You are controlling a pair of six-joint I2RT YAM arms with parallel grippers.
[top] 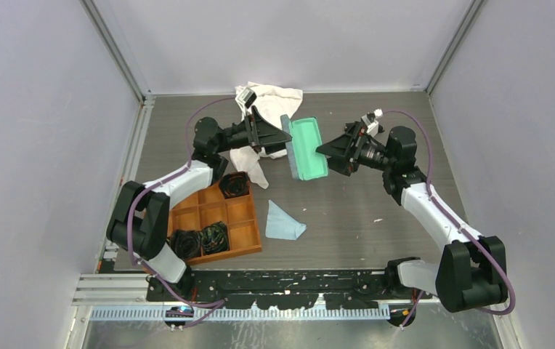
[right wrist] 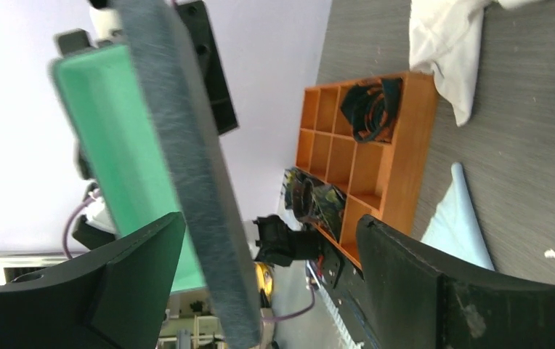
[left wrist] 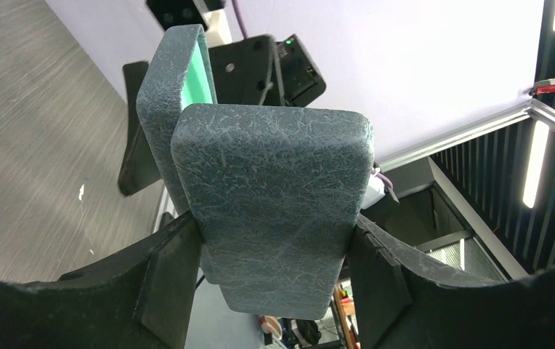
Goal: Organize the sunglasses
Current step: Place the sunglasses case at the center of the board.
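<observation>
Oddly, the sunglasses cannot be made out in any view. The open grey-blue glasses case (top: 307, 149), mint lining facing up, hangs above the table (top: 376, 240) between both arms. The left gripper (left wrist: 274, 218) is clamped on one shell. The right gripper (right wrist: 271, 218) is spread wide around the other shell's rim. An orange compartment tray (top: 240, 212) sits near the left arm.

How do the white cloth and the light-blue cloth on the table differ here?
The white cloth is clearly larger than the light-blue cloth. The white is crumpled; the blue lies folded in a rough triangle. The white sits toward the back wall, the blue nearer, beside the orange tray. Both lie on the table.
</observation>
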